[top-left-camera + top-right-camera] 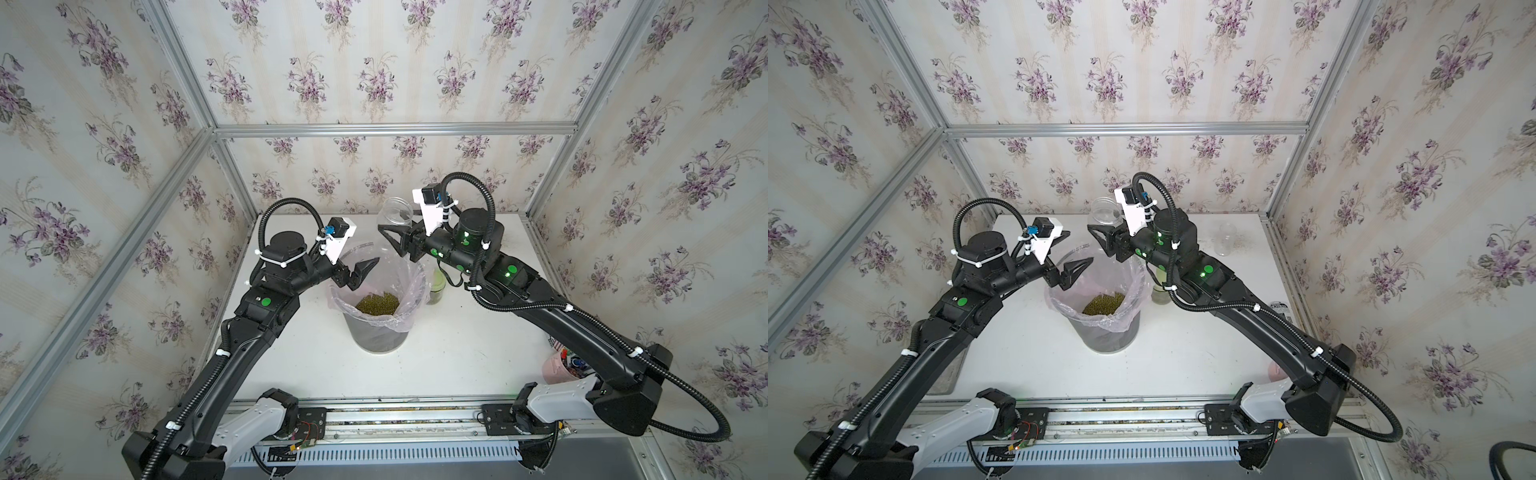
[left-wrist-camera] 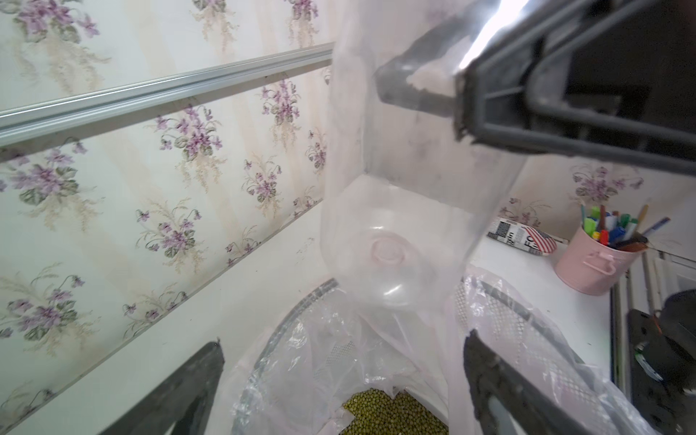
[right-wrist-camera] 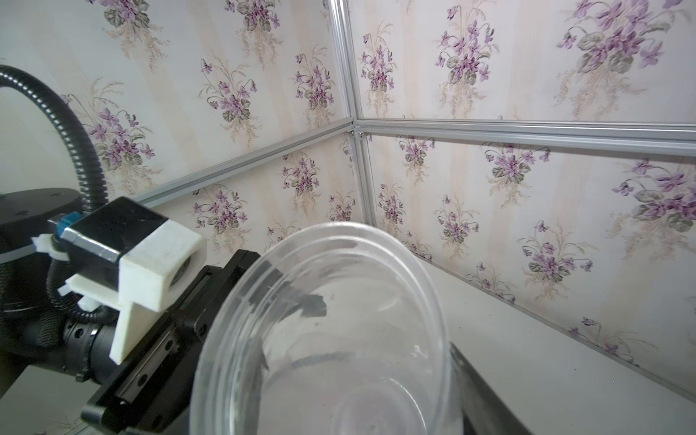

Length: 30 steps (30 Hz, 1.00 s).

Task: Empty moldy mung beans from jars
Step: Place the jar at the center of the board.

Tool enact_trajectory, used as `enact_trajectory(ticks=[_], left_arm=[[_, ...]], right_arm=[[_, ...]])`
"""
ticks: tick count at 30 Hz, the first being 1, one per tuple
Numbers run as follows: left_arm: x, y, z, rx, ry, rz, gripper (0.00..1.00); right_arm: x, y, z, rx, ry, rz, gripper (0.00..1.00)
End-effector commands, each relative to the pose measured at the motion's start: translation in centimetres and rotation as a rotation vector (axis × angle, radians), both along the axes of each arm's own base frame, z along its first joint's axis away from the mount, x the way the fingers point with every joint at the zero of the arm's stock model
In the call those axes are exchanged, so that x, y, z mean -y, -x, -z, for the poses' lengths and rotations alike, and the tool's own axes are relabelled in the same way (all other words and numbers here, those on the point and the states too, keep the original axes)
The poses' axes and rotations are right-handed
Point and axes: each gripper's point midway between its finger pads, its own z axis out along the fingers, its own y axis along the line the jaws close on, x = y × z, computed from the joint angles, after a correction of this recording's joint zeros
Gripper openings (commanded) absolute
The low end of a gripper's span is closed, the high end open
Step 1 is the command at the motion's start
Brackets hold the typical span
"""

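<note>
Robot lab booth, mock-home look: alu frame [image 1: 395,129] w/ floral wallpaper panels [image 1: 307,79], white bench [image 1: 457,353], base rail [image 1: 395,415].

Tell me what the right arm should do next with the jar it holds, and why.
Probably set it down on the table: the jar in the right gripper looks empty, the beans lie in the bin, and a green-lidded jar beside the bin stands unopened.

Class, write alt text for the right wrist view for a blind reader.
An empty clear jar, lidless, fills the foreground, mouth toward the viewer, gripped by the right hand. Beside it is the left arm's camera; floral wallpaper behind.
</note>
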Motion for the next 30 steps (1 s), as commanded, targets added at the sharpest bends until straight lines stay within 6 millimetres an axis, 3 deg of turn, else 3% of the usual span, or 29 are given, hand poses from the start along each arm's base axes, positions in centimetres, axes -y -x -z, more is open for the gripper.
enact_trajectory(ticks=[1,19,30], left_arm=[[-2.3,-1.9,-1.3,0.004,0.065,-0.188,1.0],[-2.6,-1.8,-2.0,0.003,0.109,-0.204,1.0],[-3.2,-1.9,-2.4,0.013,0.115,-0.24,1.0]], right_arm=[[1.5,-1.2,-0.3,0.021,0.031,0.099,0.58],[11.0,-4.5,0.8,-0.027,0.077,0.454,0.58],[18.7,-6.7,3.4,-0.066,0.073,0.728,0.58]])
